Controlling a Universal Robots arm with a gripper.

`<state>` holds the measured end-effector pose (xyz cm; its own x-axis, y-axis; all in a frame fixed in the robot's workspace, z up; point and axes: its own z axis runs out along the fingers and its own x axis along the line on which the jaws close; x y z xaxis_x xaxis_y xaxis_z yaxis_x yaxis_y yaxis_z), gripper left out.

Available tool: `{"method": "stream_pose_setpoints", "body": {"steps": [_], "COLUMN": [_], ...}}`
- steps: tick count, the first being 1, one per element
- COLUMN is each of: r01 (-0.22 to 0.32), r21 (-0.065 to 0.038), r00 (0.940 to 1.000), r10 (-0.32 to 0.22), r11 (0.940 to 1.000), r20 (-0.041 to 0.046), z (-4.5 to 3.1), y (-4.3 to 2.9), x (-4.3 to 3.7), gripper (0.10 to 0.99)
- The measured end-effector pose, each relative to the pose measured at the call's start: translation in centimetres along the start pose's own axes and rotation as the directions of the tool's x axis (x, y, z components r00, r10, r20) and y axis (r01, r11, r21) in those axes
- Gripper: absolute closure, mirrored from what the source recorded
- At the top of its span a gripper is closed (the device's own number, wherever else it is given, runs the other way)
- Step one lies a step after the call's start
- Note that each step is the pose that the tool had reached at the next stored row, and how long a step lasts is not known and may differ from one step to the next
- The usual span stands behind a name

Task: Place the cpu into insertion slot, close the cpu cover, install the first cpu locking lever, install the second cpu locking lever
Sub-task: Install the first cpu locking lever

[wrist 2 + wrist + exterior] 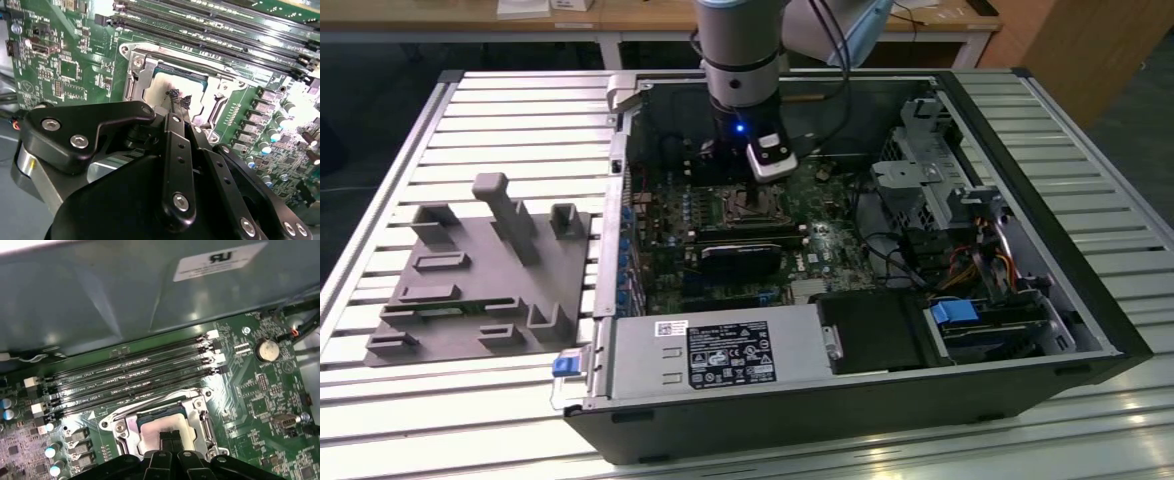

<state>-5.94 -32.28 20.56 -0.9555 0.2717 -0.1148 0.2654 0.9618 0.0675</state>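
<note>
Hanging over the open computer case (pixel 1067 330), the gripper (pixel 750 200) stood directly above the insertion slot (pixel 744 208) on the green motherboard (pixel 834 250), toward the far side of the case in the exterior view. In both wrist views the cpu (pixel 177 92) lay seated in that slot, its dull grey top showing through the cut-out of the cpu cover (pixel 142 75), which lay flat over the chip inside the silvery socket frame. The black fingers (pixel 170 442) were drawn narrow, close together with almost no gap, their tips hovering just above the chip's top and gripping nothing. Rows of black memory slots (pixel 130 375) ran just in front of the socket. On the slatted counter (pixel 507 110), at the exterior view's left of the case, sat a grey fixture (pixel 487 275).
</note>
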Motion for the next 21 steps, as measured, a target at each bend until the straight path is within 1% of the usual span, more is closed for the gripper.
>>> {"method": "stream_pose_setpoints", "body": {"steps": [3, 9, 15, 18, 21], "r01": [0.036, 0.095, 0.099, 0.099, 0.099], "r21": [-0.004, -0.011, -0.012, -0.012, -0.012], "r00": [0.9994, 0.9954, 0.9950, 0.9950, 0.9950], "r10": [-0.036, -0.095, -0.099, -0.099, -0.099], "r11": [0.9993, 0.9954, 0.9950, 0.9950, 0.9950], "r20": [-0.0023, -0.0061, -0.0063, -0.0062, -0.0063], "z": [0.02, 0.11, 0.09, -0.29, -0.87], "y": [0.00, -0.06, -0.05, -0.03, 0.02], "x": [0.00, 0.01, 0.01, -0.04, -0.10], "gripper": [0.980, 0.980, 0.980, 0.980, 0.980]}}
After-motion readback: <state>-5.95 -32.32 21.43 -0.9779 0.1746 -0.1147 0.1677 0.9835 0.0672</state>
